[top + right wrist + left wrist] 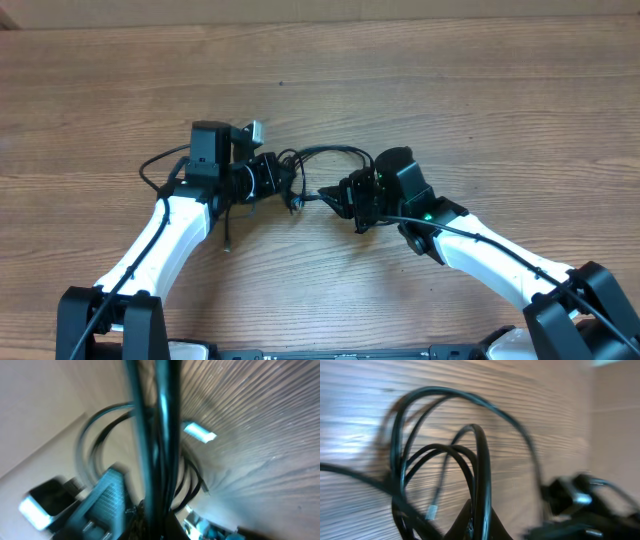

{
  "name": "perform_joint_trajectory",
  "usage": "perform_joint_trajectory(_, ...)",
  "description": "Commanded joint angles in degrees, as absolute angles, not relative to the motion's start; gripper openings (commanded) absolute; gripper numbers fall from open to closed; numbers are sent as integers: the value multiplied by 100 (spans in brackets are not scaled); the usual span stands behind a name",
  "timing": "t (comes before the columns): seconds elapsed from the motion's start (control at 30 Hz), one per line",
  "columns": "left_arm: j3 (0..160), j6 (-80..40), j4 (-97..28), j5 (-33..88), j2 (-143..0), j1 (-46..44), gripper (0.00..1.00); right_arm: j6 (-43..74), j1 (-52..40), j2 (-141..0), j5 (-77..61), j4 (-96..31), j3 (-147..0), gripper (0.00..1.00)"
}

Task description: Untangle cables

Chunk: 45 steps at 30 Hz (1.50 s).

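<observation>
The cables (318, 156) are a knotted bundle of thin black cords stretched between my two grippers at the table's middle. My left gripper (272, 178) is shut on the bundle's left side; in the left wrist view black loops (479, 475) rise from between its fingers, with a silver-tipped plug (432, 510) hanging beside them. My right gripper (338, 197) is shut on the bundle's right side; in the right wrist view cords (155, 445) run straight up from its jaws, and a silver plug (200, 433) shows beyond them. A loose strand (229, 232) trails toward the front.
The wooden table (450, 90) lies all around. The left arm's white link (160, 240) and the right arm's white link (500, 262) reach in from the front edge. Thicker black arm cords (152, 170) loop beside the left wrist.
</observation>
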State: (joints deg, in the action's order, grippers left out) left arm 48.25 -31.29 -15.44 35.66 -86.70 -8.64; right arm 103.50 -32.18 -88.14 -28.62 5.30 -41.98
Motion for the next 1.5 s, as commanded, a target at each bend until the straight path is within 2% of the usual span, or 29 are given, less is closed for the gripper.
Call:
perform_joint_trajectory(0.0, 4827, -2641, -1796, 2554, -8689, -893, 4, 10339, -3048, -8757, -3607, 591, -4239, 4)
perform_joint_trajectory(0.43, 4827, -2137, -2803, 642, -8689, -893, 4, 9347, -2060, -8757, -4613, 294, -4239, 4)
perform_joint_trajectory(0.7, 4827, -2139, -3129, -217, -8689, -893, 4, 8042, -1105, -8757, -4598, -1041, -4239, 4)
perform_joint_trajectory(1.03, 4827, -2137, -3234, -519, -8689, -893, 4, 6672, 360, -8757, -3544, -3229, -4239, 4)
perform_joint_trajectory(1.43, 4827, -2139, -3232, -703, -8689, -893, 4, 6130, 1343, -8757, -2309, -4344, -4239, 4)
perform_joint_trajectory(1.47, 4827, -2139, -3232, -701, -8689, -893, 4, 6003, 1354, -8757, -2307, -4342, -4239, 6)
